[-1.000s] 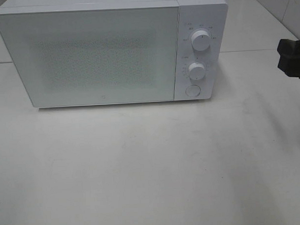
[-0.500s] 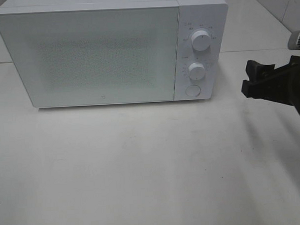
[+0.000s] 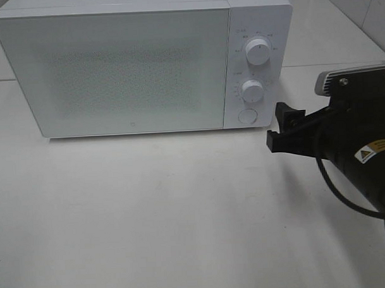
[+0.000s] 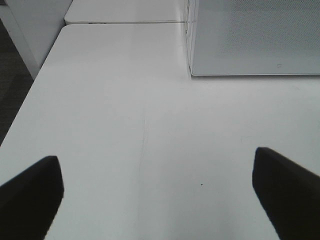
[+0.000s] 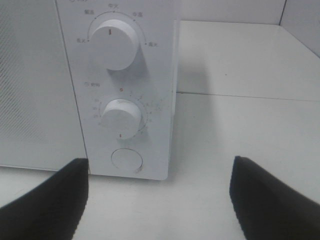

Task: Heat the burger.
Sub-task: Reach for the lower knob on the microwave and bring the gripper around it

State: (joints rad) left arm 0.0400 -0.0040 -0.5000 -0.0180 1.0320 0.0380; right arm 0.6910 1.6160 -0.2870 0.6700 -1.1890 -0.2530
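The burger is out of view. A white microwave (image 3: pixel 139 64) stands at the back of the table with its door shut. Its panel carries an upper dial (image 3: pixel 257 51), a lower dial (image 3: pixel 252 90) and a round button (image 3: pixel 246 116). My right gripper (image 3: pixel 279 126) is open and empty, a short way to the right of the button. The right wrist view faces the upper dial (image 5: pixel 114 44), the lower dial (image 5: pixel 121 118) and the button (image 5: pixel 126 160), with my right gripper (image 5: pixel 160 200) wide apart. My left gripper (image 4: pixel 160 195) is open over bare table, near the microwave's left corner (image 4: pixel 192 70).
The white table (image 3: pixel 169 208) runs to a left edge (image 4: pixel 30 95) with dark floor beyond it. A seam (image 4: pixel 125 22) separates it from a second table behind. A tiled wall (image 3: pixel 358 5) rises at the back right.
My right arm has come in from the right edge toward the microwave's control panel, its gripper staying open. The microwave has not moved.
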